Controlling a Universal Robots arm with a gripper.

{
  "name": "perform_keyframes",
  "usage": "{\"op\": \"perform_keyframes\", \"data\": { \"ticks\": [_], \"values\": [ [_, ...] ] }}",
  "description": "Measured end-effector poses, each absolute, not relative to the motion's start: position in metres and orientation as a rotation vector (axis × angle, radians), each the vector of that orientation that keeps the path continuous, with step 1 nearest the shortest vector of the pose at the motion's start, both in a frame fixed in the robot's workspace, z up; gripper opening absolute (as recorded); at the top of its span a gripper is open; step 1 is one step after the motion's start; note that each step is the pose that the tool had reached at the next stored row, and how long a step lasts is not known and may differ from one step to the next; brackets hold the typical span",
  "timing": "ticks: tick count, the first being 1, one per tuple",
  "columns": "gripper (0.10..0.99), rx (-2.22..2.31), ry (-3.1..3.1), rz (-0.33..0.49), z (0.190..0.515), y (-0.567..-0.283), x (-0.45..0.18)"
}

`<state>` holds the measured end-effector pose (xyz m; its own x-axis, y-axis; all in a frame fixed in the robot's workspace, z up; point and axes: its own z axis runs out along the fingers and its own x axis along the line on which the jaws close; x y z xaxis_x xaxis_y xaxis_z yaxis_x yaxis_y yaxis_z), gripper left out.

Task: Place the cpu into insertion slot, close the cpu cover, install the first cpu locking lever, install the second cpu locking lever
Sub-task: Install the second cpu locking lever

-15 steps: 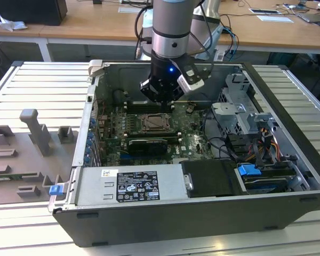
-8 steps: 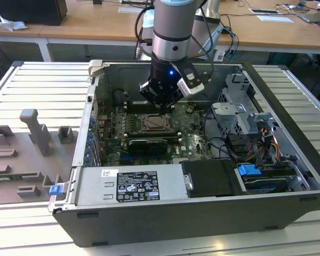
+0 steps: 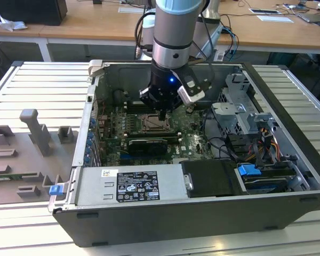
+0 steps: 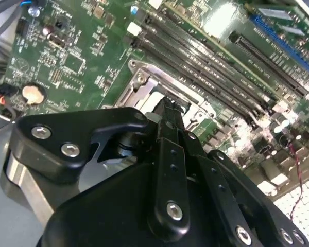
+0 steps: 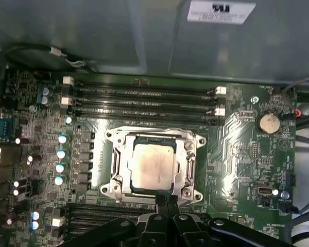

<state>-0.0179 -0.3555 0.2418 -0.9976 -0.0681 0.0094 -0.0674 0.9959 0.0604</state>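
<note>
cpu [image 5: 153, 167] seated, cpu cover [image 5: 190, 165] down — tool [image 5: 166, 201] fingers pressed together (empty) at socket edge; press lever slow, keep vertical.

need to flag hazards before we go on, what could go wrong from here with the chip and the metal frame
The gripper sits at the edge of the metal frame, which lies flat over the chip. A slip there could scrape the green board.

The memory slots run close beside the socket, so a sideways move may knock them.
</note>
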Motion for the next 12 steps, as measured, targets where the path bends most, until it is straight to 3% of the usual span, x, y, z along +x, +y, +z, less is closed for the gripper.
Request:
{"op": "perform_keyframes", "data": {
  "ticks": [10,12],
  "values": [
    [0.106,0.111,-3.126,-0.165,0.24,-0.371,-0.018],
    [0.106,0.111,-3.124,-0.216,0.24,-0.375,-0.018]
  ]
}}
